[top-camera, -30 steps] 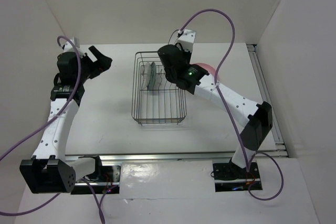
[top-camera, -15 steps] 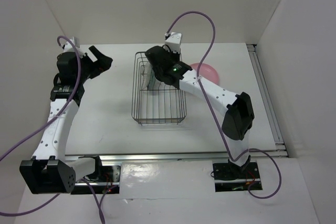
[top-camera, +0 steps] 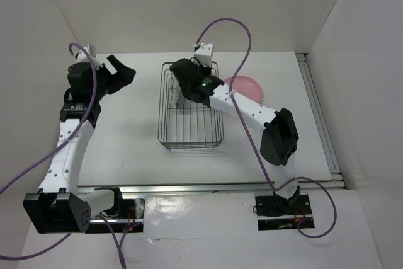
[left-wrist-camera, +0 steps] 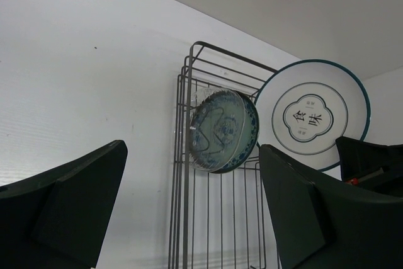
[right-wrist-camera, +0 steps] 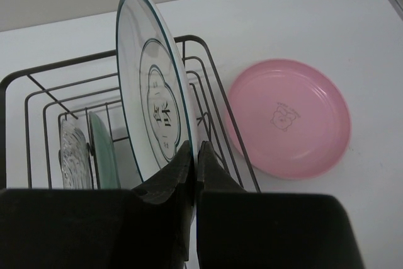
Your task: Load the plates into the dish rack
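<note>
The dark wire dish rack (top-camera: 191, 108) stands mid-table. My right gripper (right-wrist-camera: 195, 155) is shut on the rim of the white plate with the dark teal rim (right-wrist-camera: 151, 92) and holds it upright above the rack's far end (right-wrist-camera: 38, 92). That plate also shows in the left wrist view (left-wrist-camera: 313, 113). The teal-blue patterned plate (left-wrist-camera: 236, 137) and the small wavy glass plate (right-wrist-camera: 72, 155) stand on edge in the rack's far part. The pink plate (top-camera: 244, 85) lies flat on the table right of the rack. My left gripper (top-camera: 123, 70) is open and empty, raised left of the rack.
White walls close in the table at the back and on both sides. A metal rail (top-camera: 318, 114) runs along the table's right edge. The right arm's purple cable (top-camera: 242, 48) loops above the rack's far end.
My right arm has shifted slightly left with the white plate, over the rack's far end. The pink plate is now uncovered. The left arm has not moved.
</note>
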Robot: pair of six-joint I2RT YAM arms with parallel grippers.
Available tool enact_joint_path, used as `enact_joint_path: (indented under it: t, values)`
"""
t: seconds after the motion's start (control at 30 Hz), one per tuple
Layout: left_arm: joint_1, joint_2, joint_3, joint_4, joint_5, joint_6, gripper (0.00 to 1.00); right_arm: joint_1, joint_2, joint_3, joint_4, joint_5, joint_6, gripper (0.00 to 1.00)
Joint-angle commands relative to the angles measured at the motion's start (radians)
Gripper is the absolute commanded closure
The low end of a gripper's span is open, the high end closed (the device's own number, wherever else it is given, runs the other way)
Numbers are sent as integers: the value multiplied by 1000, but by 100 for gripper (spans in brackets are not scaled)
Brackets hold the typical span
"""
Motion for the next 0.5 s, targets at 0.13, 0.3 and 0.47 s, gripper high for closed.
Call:
enact_joint_path:
  t: [0.13, 0.3, 0.47]
  values:
    - [4, -31, 6, 45, 18, -11, 0, 23, 9, 23, 13, 21, 65, 100]
    - [4, -31, 6, 45, 18, -11, 0, 32, 39, 23, 4, 21, 74, 100]
    - [4, -40, 6, 54, 27, -11, 0, 41, 39, 12, 4, 21, 83, 100]
